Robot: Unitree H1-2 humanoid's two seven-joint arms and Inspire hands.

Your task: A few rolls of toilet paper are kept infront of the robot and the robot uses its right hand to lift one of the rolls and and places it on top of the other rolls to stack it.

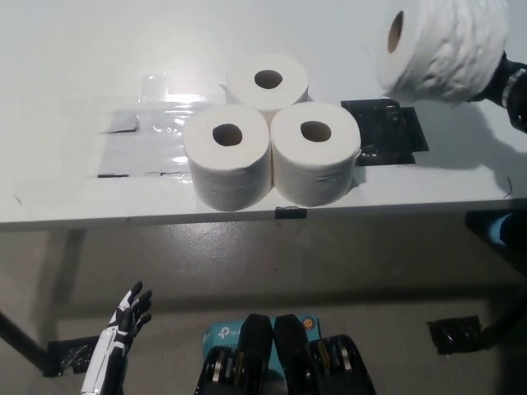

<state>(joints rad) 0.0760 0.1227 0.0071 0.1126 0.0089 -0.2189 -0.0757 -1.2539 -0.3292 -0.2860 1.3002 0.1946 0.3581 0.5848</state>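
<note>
Three white toilet paper rolls stand upright together on the white table (66, 49): a front left roll (227, 154), a front right roll (314, 151) and a back roll (267, 81). A fourth roll (445, 45) hangs tilted on its side in the air at the upper right, its core hole facing left. My black right hand (506, 81) is shut on that roll from its right side, mostly hidden behind it. The held roll is up and to the right of the group, apart from it. My white left hand (123, 325) rests low at the lower left, fingers apart.
A black tape patch (387, 132) lies on the table right of the group. A clear shiny tape patch (140, 140) lies to their left. The table's front edge (165, 216) runs across the middle, with floor below it.
</note>
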